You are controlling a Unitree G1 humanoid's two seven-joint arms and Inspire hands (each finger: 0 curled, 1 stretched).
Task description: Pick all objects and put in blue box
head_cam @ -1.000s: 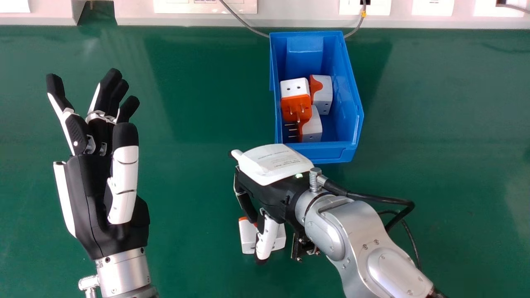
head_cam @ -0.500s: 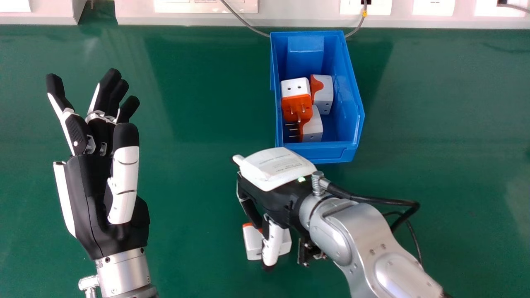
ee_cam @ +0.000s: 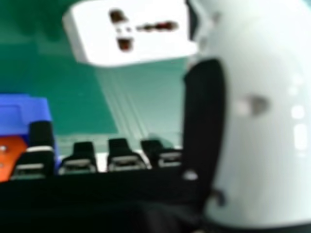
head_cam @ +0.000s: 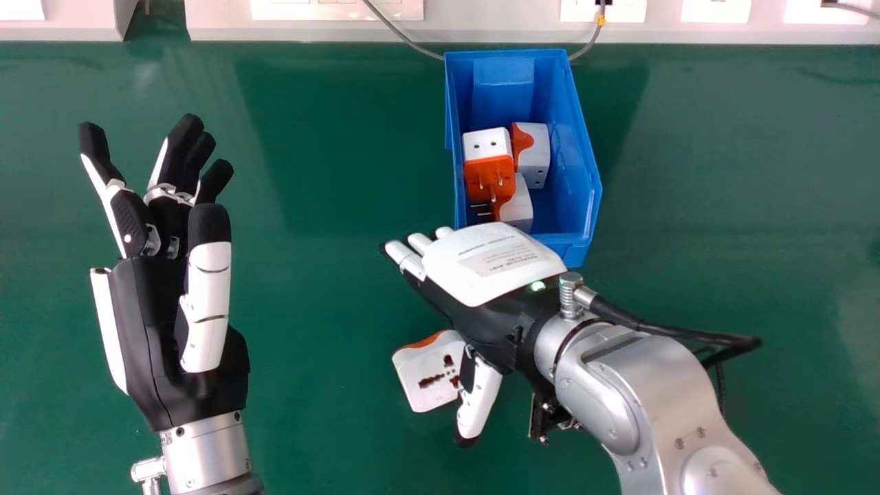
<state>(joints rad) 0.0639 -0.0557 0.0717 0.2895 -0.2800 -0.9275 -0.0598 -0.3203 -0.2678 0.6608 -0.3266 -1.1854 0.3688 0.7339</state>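
Head view shows my right hand (head_cam: 491, 265) open near the white plug (head_cam: 426, 375) on the green table (head_cam: 309, 357), which looks light, stiff and slightly slippery, best pinched by opposite side walls.

My feed shows the tabletop (head_cam: 309, 344) plain green, the box (head_cam: 584, 172) solid blue. Plug adapters (head_cam: 489, 175) in it: white and orange. Loose plug adapter (head_cam: 419, 375): white, orange along one edge, face patterned with dark socket holes. I log the left hand (head_cam: 148, 323) as black with white panels; right hand (head_cam: 491, 265) black, white back plate, faint grey print, small green light (head_cam: 537, 286). Forearms (head_cam: 639, 392) silver. One cable (head_cam: 660, 333) black.
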